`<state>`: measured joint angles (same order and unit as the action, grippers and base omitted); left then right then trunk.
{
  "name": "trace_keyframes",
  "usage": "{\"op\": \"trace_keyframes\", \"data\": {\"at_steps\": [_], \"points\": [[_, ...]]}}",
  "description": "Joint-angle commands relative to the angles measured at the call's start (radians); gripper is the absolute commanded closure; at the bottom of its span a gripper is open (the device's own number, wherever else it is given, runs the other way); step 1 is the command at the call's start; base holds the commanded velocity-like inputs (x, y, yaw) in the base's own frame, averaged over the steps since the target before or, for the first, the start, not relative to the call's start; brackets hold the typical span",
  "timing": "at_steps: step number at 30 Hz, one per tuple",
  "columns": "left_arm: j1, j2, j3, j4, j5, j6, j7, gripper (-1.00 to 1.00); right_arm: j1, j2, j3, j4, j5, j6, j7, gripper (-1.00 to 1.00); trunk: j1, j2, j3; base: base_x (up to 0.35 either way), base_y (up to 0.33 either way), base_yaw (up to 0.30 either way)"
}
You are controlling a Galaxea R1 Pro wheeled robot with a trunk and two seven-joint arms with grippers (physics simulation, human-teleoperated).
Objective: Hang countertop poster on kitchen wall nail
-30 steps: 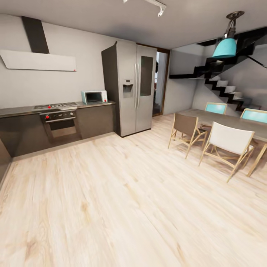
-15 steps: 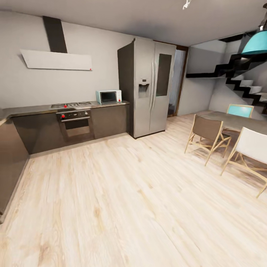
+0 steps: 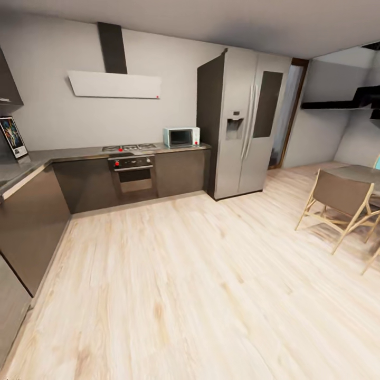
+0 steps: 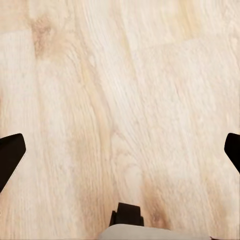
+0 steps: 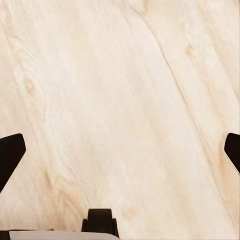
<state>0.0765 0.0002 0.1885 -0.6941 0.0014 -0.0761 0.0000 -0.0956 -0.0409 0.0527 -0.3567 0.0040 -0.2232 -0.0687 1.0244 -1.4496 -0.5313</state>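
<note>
The poster (image 3: pixel 13 136) stands at the far left of the head view, upright on the counter (image 3: pixel 31 158) near its corner, against the grey wall under a dark wall cabinet (image 3: pixel 8 84). It is portrait-shaped, with a thin black frame, a white border and dark blue artwork; a few pale and reddish marks show in it, but it is too small here to make out figures. The counter is L-shaped, with a grey top and dark fronts below. Along its back run come the hob (image 3: pixel 129 148) with the oven (image 3: pixel 132 174) beneath, a white hood (image 3: pixel 113 84) on the wall above, then a microwave (image 3: pixel 181 136) at the counter's right end. Just beside that end stands the steel fridge (image 3: pixel 245 121). Right of it are a doorway (image 3: pixel 285 113) and, further right, a chair (image 3: pixel 340 206) at a table (image 3: pixel 356 171).

Both wrist views look down on pale plank floor (image 3: pixel 190 285). The left gripper (image 4: pixel 120 150) has its dark fingertips (image 4: pixel 10 155) wide apart with nothing between them. The right gripper (image 5: pixel 120 150) is likewise spread wide and holds nothing.
</note>
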Motion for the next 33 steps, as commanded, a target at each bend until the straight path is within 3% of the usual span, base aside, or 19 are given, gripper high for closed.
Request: {"op": "trace_keyframes", "data": {"at_steps": [1, 10, 16, 33], "points": [[0.0, 0.0, 0.001, -0.001, 0.0, -0.003, 0.0, -1.0, -0.001, -0.001, 0.006, 0.001, 0.0, -0.002, -0.006, -1.0, 0.001, 0.0, -0.001, 0.337, 0.012, 0.27], [0.0, 0.0, 0.052, -0.001, 0.0, -0.005, -0.003, -1.0, 0.0, -0.002, 0.006, 0.001, 0.0, 0.002, -0.004, -1.0, 0.001, 0.0, -0.003, 0.338, 0.004, 0.123], [0.0, 0.0, 0.058, -0.001, 0.0, -0.005, -0.003, -1.0, 0.0, -0.002, 0.006, 0.001, -0.001, 0.001, -0.004, -1.0, 0.001, 0.0, -0.003, 0.339, 0.0, 0.11], [0.0, 0.0, 0.059, -0.001, 0.0, -0.005, -0.003, -1.0, 0.0, -0.002, 0.004, 0.0, -0.001, -0.002, -0.006, -1.0, 0.001, 0.0, -0.006, 0.339, 0.0, 0.264]]}}
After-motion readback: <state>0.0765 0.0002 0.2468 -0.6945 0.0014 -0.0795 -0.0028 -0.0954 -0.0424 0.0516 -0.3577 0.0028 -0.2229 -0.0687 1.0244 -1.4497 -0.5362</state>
